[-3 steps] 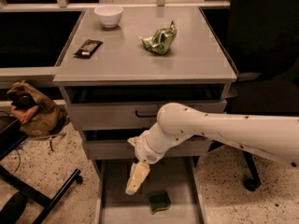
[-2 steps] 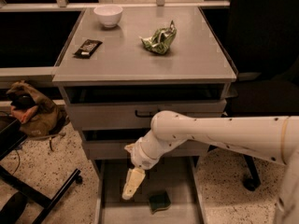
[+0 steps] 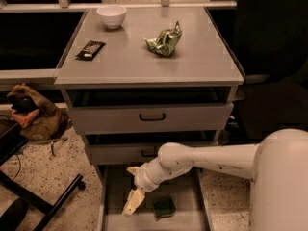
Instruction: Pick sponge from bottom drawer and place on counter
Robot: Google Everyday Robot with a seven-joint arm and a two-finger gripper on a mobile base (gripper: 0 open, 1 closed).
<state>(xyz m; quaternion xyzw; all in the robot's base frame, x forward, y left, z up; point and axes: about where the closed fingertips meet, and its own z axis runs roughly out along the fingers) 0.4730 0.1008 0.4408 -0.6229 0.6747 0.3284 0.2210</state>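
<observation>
1. Currently the gripper (image 3: 133, 203) hangs low inside the pulled-out bottom drawer (image 3: 114, 189). It sits toward the drawer's 9 o'clock side and points down toward 7 o'clock, close above the grey floor.
2. Whether the gripper is open or closed cannot be told from this view. The sponge is not in its grasp.
3. The sponge (image 3: 164, 208) lies flat on the drawer floor at about 3 o'clock of the gripper. It is just beside the gripper but apart from it, dark green with a pale edge layer showing.
4. The white arm (image 3: 207, 160) reaches in from 3 o'clock and crosses in front of the middle drawer (image 3: 115, 154).
5. Above that sits the upper drawer (image 3: 192, 117), grey with a black handle.
6. The counter (image 3: 202, 61) carries three things:
   - a white bowl (image 3: 111, 16) at 11 o'clock;
   - a black candy bar wrapper (image 3: 90, 49) at 9 o'clock;
   - a crumpled green-and-white snack bag (image 3: 164, 41) near the middle, toward 1 o'clock.
7. A brown bag (image 3: 36, 117) lies on the speckled floor at 9 o'clock of the cabinet. A black chair (image 3: 274, 61) stands at 3 o'clock.
</observation>
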